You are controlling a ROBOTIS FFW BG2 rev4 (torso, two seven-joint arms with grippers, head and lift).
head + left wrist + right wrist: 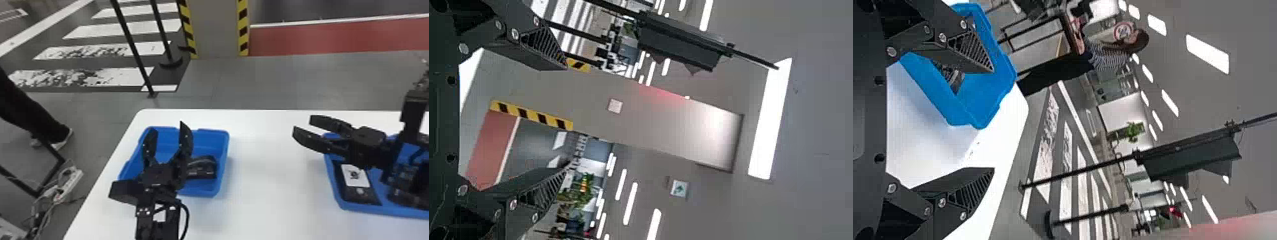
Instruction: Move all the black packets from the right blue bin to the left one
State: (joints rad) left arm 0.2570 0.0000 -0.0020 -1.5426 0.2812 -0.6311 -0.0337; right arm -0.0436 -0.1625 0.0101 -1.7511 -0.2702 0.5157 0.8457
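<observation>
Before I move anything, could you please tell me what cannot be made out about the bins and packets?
Head view: right end of the right bin, cut off by the picture's edge.
Head view: total packets there besides the one with a white label, hidden by the right arm.
Head view: near-left corner of the left bin, behind the left gripper.
Right wrist view: part of its dark contents, behind a finger.

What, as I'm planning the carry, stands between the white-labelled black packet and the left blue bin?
The blue right bin's left wall, left bin's right wall, black right claw and left claw over their bins.
</observation>
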